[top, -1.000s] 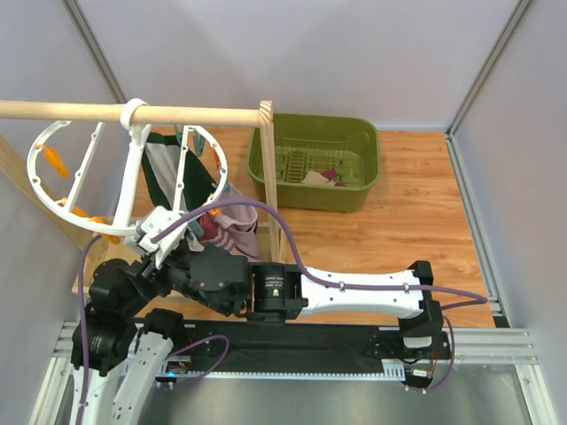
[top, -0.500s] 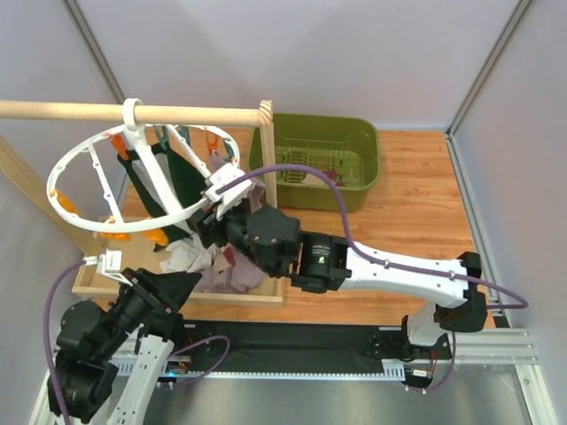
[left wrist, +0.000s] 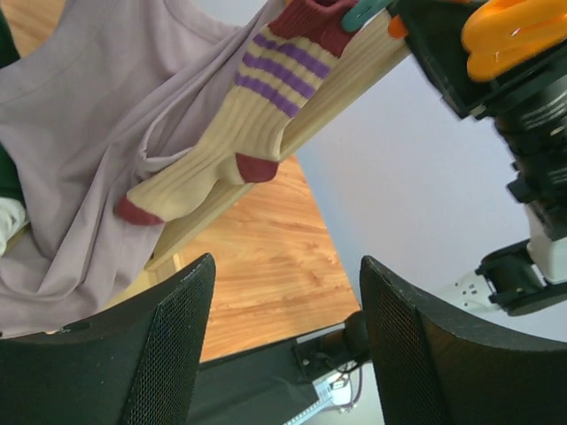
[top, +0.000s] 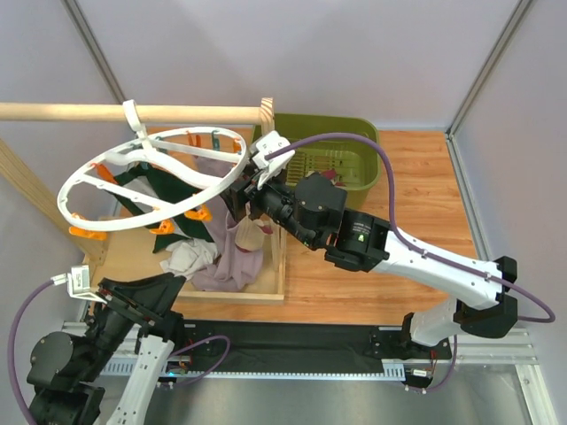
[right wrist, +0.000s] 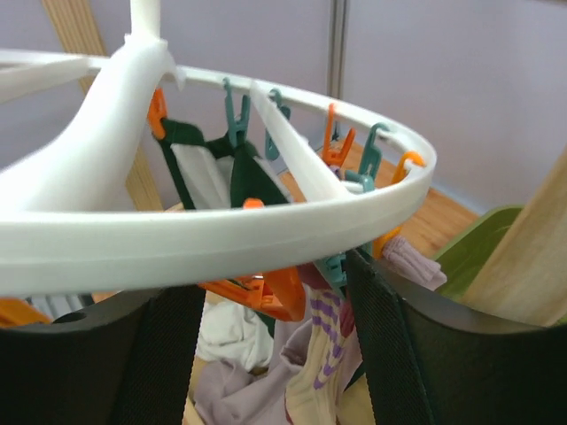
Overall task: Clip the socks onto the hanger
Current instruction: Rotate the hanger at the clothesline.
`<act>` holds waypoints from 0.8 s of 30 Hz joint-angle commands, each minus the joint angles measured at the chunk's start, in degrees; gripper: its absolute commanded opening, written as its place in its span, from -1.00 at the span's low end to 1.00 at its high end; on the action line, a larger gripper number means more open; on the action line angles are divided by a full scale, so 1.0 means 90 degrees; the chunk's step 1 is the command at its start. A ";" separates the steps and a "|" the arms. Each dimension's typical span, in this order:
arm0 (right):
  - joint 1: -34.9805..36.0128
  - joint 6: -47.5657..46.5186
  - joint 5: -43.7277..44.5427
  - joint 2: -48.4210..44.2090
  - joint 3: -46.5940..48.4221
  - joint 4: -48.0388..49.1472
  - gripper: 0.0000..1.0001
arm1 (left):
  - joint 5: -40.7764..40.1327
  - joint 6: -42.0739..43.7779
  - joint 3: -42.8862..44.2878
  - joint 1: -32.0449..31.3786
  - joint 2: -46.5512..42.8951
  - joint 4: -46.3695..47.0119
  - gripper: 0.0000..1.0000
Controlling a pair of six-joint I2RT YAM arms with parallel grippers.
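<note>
The white wheel-shaped hanger (top: 62,199) hangs tilted from the wooden rod, with orange and teal clips along its rim. One cream sock (left wrist: 230,142) with purple stripes and a maroon heel and toe hangs from a teal clip, in front of the mauve garment. It also shows in the right wrist view (right wrist: 323,372). My right gripper (top: 246,188) is open, and the hanger's rim (right wrist: 221,239) lies across its fingertips. My left gripper (top: 168,288) is open and empty, low at the near left, below the sock. Another sock (top: 330,176) lies in the green basin.
The wooden rod (top: 177,113) and its upright post stand beside the green basin (top: 372,168). A mauve garment (top: 226,261), a dark green and white garment and a white cloth hang or lie over the wooden base tray (top: 230,297). Grey walls enclose the table.
My right arm has moved up and to the right, and the hanger ring has tipped flatter. My left arm has drawn back toward the near left corner.
</note>
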 commanded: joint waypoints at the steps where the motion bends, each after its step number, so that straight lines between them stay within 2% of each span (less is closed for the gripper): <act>1: -0.0022 0.0131 -0.0530 -0.0323 -0.0245 -0.0273 0.31 | 0.0101 -0.0226 0.0062 -0.0004 0.0270 0.0678 0.47; 6: -0.0022 0.0318 -0.0921 -0.0587 -0.0568 -0.0360 0.34 | 0.0042 -0.0226 0.0471 -0.0004 0.1002 0.1273 0.47; 11: -0.0022 0.0319 -0.0893 -0.0753 -0.0763 -0.0361 0.39 | -0.0192 0.0066 0.0969 -0.0004 0.1578 0.1761 0.46; 16: -0.0022 0.0299 -0.1019 -0.0772 -0.0685 -0.0507 0.39 | 0.0217 0.0505 0.1360 -0.0004 0.2087 0.2026 0.45; 20: -0.0003 0.0805 -0.1516 -0.0928 -0.0578 -0.0819 0.37 | 0.0413 0.0769 0.1429 -0.0004 0.2321 0.1958 0.44; 22: 0.0036 0.1021 -0.1839 -0.1016 -0.0597 -0.0859 0.35 | 0.0510 0.0760 0.1361 -0.0004 0.2322 0.2026 0.42; 24: 0.0212 0.1168 -0.2044 -0.1163 -0.0607 -0.0869 0.32 | 0.0540 0.0740 0.1263 -0.0004 0.2283 0.2114 0.26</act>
